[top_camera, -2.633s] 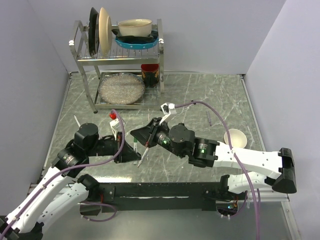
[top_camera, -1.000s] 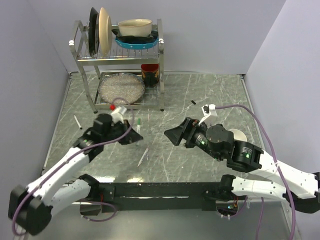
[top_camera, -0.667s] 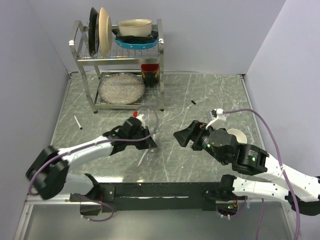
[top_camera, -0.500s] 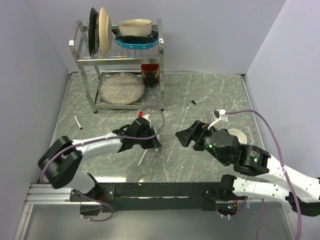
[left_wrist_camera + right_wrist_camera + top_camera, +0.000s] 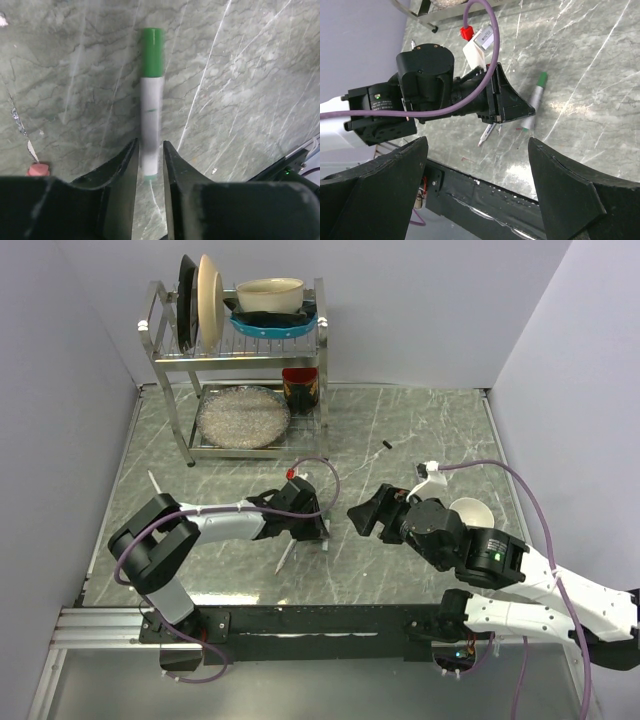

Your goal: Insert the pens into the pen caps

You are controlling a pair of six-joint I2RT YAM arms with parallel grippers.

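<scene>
A pen [image 5: 151, 107] with a whitish barrel and a green cap on its far end points away from my left gripper [image 5: 149, 144]. The jaws stand slightly apart on either side of its near end, with thin gaps showing. The right wrist view has this pen [image 5: 534, 102] slanting down to the table beside the left gripper [image 5: 526, 114]. A small red pen cap [image 5: 37, 169] lies just left of it. An uncapped pen [image 5: 286, 555] with a pink tip lies close by. My right gripper [image 5: 360, 516] hovers open and empty, facing the left one.
A third pen [image 5: 153, 483] lies far left and a small black piece [image 5: 385, 445] lies behind the right arm. A metal dish rack [image 5: 165, 370] with plates stands at the back left. A white bowl [image 5: 470, 516] sits beside the right arm.
My left arm has stretched rightward over the table with the green-capped pen, and its jaws have parted off the barrel. The right gripper has moved rightward and opened.
</scene>
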